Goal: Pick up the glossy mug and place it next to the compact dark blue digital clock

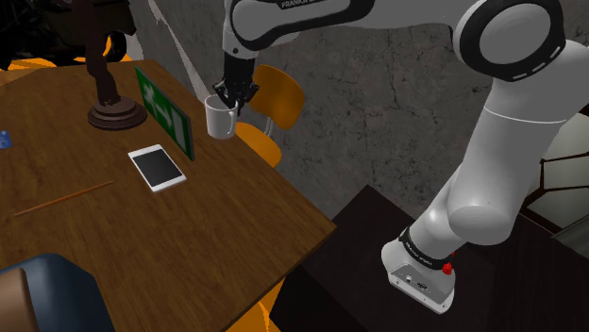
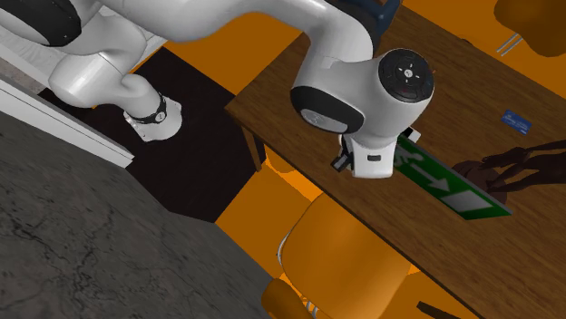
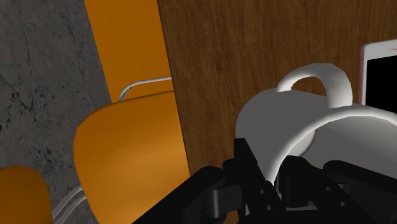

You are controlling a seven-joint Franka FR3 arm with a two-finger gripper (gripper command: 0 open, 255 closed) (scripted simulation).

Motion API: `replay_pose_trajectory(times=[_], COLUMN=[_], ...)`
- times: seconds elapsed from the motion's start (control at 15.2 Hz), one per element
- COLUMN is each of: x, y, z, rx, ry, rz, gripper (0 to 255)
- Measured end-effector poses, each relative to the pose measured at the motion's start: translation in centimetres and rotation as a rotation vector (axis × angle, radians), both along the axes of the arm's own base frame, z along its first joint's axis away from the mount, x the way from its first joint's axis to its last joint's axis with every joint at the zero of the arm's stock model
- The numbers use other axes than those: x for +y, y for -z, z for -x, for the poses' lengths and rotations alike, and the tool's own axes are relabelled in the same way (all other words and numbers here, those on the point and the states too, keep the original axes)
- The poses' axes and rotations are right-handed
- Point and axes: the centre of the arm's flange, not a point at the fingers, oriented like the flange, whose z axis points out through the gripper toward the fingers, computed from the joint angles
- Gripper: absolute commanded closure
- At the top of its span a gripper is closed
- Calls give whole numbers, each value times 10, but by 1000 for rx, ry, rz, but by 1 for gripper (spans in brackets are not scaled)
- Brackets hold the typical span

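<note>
Shoulder view: black two-finger gripper (image 1: pixel 233 98) clamped on the rim of a glossy white, loop-handled mug (image 1: pixel 220 121) at the grained wooden table's (image 1: pixel 189 236) edge, beside an upright green exit sign (image 1: pixel 166 113) and near a flat white tablet (image 1: pixel 157 167). The white arm (image 1: pixel 302 21) is lettered "FRANKA".
Second exterior view: the sign bears a white arrow; smooth orange moulded chair (image 2: pixel 345 254) beside the table.
Wrist view: the fingers straddle the mug's wall.

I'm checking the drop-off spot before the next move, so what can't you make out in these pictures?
- Small blue object: cut by the shoulder view's left edge; too small in the second exterior view to confirm a clock.
- White mug: base hidden behind the gripper in the wrist view.
- Dark figurine: top cut off by the shoulder view's top edge.
</note>
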Motion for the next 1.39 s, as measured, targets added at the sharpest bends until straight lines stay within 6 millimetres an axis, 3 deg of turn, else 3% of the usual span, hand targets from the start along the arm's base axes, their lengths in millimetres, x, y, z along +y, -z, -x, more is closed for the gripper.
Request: replay_pose_trajectory(times=[1.39], x=[-1], y=[-112], z=[-1], rx=[0], ry=[0], rz=[0], gripper=[255])
